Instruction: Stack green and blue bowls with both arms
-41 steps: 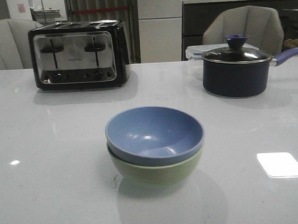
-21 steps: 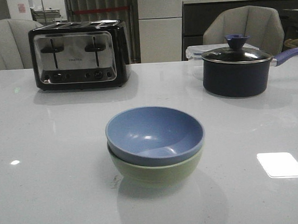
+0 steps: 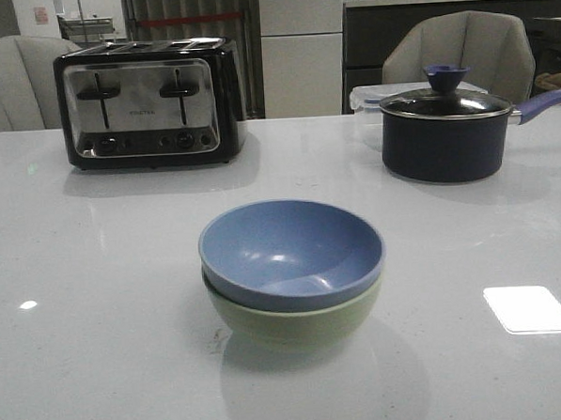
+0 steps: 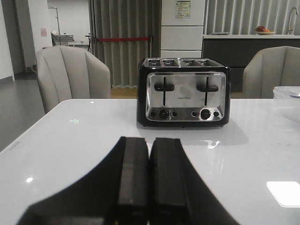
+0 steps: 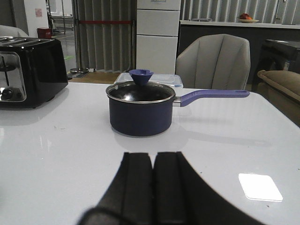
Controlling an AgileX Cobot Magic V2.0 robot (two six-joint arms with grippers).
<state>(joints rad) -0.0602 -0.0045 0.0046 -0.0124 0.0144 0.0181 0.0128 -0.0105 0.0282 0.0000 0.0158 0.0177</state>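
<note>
In the front view the dusty blue bowl (image 3: 290,252) sits nested inside the pale green bowl (image 3: 296,324) at the middle of the white table. No arm or gripper shows in the front view. My left gripper (image 4: 149,140) is shut and empty, above the table and facing the toaster. My right gripper (image 5: 153,155) is shut and empty, above the table and facing the dark pot. Neither bowl shows in the wrist views.
A black and chrome toaster (image 3: 148,104) stands at the back left. A dark lidded pot (image 3: 446,131) with a purple handle stands at the back right, a clear box behind it. Grey chairs stand beyond the table's far edge.
</note>
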